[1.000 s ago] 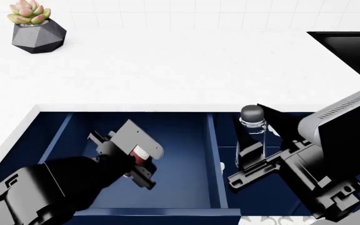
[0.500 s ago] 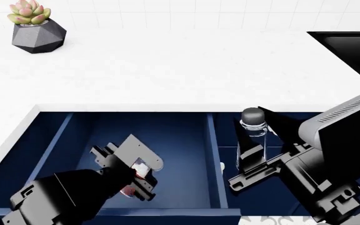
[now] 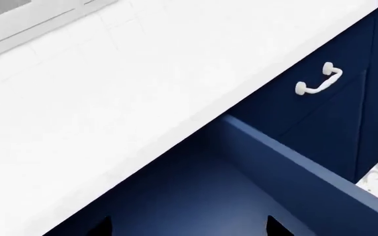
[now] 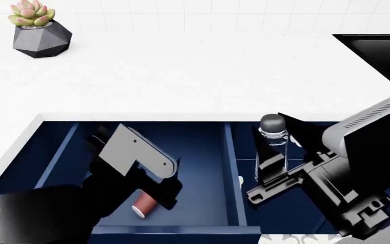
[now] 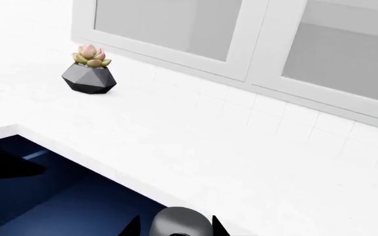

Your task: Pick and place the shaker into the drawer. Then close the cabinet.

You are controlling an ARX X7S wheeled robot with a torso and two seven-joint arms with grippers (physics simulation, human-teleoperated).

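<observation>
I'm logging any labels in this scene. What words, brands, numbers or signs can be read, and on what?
None can be read in any view.
The red shaker lying in the drawer: no label visible.
The clear bottle at the right gripper: no print visible.
The plant pot: plain.

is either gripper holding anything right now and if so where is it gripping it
The right gripper holds a clear bottle with a grey cap, clamped low on its body. The left gripper holds nothing; the red shaker lies on the drawer floor.

shaker (image 4: 143,205) in drawer (image 4: 230,168) — bottle (image 4: 273,145) right
</observation>
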